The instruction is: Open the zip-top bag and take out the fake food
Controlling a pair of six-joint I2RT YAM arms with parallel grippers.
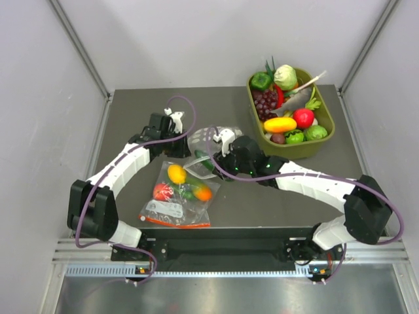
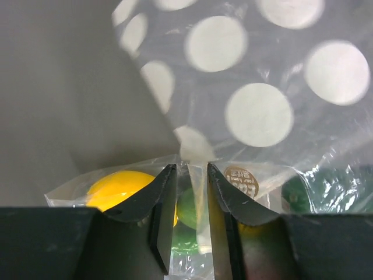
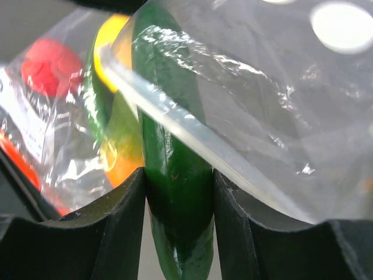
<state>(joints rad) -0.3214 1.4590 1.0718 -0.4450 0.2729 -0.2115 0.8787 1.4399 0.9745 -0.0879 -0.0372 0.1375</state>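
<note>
Nearest the arm bases, a plain clear bag (image 1: 173, 203) with a red-orange zip strip lies flat on the surface (image 1: 275, 196), with small round yellow, red and orange fruits inside; it is not the bag in play. Just beyond it the right tool (image 3: 178, 181) is clamped on the dark green cucumber piece (image 3: 178, 233), both fingers pressed against its sides. The zip rim of the zip-top bag (image 2: 256, 111) crosses over the cucumber's upper part, so the piece looks partly out of the mouth. That polka-dotted bag sits mid-surface, lifted and crumpled between the two arms. On its far-left side the left tool (image 2: 192, 175) has its fingers drawn narrow around a fold of the bag's edge, though I cannot tell whether they actually pinch the film. Farthest off, at the right rear, a green bin (image 1: 325, 134) holds assorted toy produce. The step in hand appears to be extraction. The next move calls for the left side to anchor the bag while the right draws the cucumber straight out along the mouth, without dragging the film along.
</note>
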